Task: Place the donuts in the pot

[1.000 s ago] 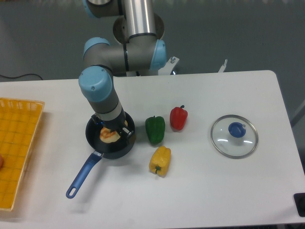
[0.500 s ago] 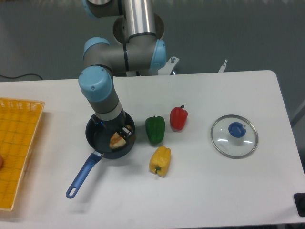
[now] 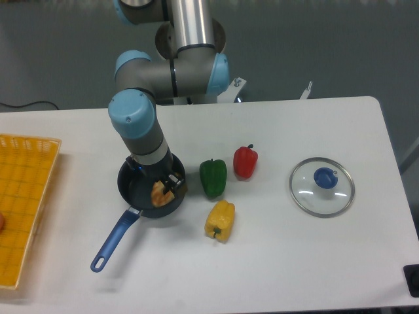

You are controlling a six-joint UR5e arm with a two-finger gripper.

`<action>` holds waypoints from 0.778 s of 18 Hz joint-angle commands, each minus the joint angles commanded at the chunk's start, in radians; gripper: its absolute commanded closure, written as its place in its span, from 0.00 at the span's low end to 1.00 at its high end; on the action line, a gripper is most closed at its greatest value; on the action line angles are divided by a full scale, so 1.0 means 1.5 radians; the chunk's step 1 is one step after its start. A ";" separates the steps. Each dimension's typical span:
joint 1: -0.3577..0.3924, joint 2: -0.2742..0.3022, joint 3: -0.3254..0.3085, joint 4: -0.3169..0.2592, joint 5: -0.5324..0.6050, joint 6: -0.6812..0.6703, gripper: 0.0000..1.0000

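The donut [image 3: 160, 191] lies tilted inside the pot [image 3: 134, 190]; whether the tool [image 3: 163, 186] grips it, I cannot tell. Lifting could drag it out.

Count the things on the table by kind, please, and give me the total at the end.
Bell peppers: 3, green, red, yellow
Donuts: 1, inside the pot
Pots: 1
Glass lids: 1
Yellow baskets: 1, at the table's left edge
Total: 7
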 joint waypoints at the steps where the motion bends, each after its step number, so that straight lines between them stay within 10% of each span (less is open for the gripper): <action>1: 0.007 0.001 0.000 0.000 0.001 0.000 0.16; 14: 0.128 0.015 0.023 -0.008 -0.006 0.081 0.00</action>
